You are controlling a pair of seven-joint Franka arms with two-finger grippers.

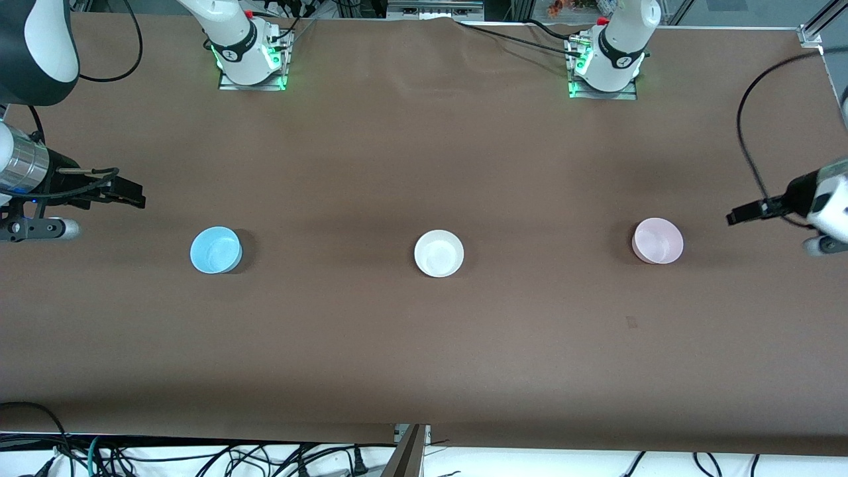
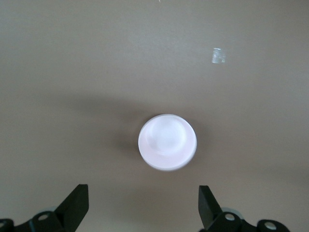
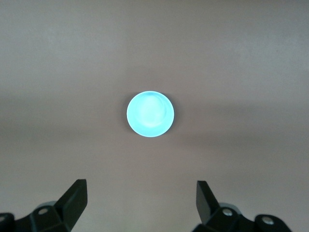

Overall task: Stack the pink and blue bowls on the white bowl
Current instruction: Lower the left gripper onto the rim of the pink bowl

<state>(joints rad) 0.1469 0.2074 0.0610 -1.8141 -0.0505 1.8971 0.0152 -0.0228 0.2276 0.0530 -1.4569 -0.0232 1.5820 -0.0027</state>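
Three small bowls stand upright in a row across the brown table. The white bowl [image 1: 438,253] is in the middle. The blue bowl [image 1: 216,250] is toward the right arm's end and the pink bowl [image 1: 657,240] toward the left arm's end. My right gripper [image 1: 134,196] hangs open over bare table past the blue bowl, at the table's end. In the right wrist view the blue bowl [image 3: 150,114] lies well clear of the open right gripper [image 3: 141,183]. My left gripper [image 1: 735,216] hangs open over the table's other end. The left wrist view shows the pink bowl [image 2: 167,142] just ahead of the empty left gripper [image 2: 143,189].
The brown table cover [image 1: 424,344] is bare around the bowls, with wide gaps between them. A small clear scrap [image 2: 218,55] lies on the cover near the pink bowl. Both arm bases [image 1: 250,59] [image 1: 604,66] stand at the table's edge away from the front camera. Cables hang below the near edge.
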